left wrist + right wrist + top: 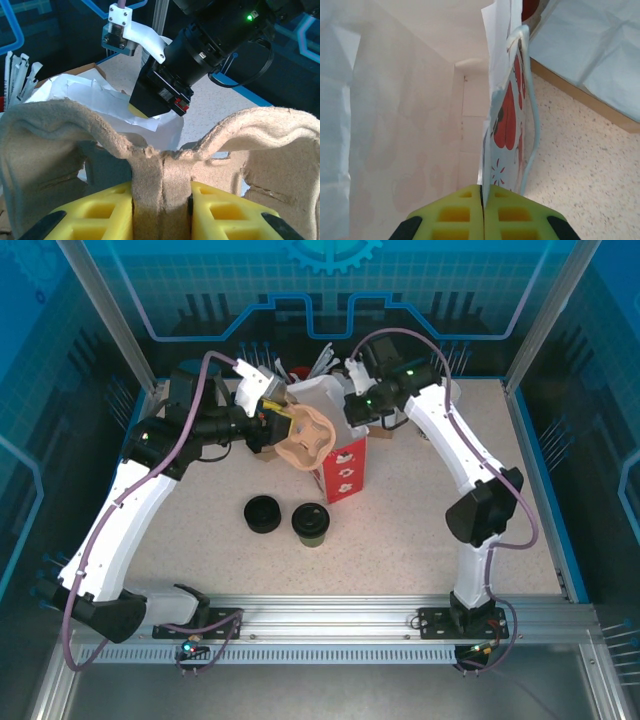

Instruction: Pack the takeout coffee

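Takeout coffee (310, 524) outside bag (345, 475) (right tool (482, 192) pinching its wall, left tool (161, 197) gripping carrier (240, 135))

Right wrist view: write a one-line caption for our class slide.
Right end effector shut on the red-and-white paper bag's wall, its pale interior at left, speckled table at right.
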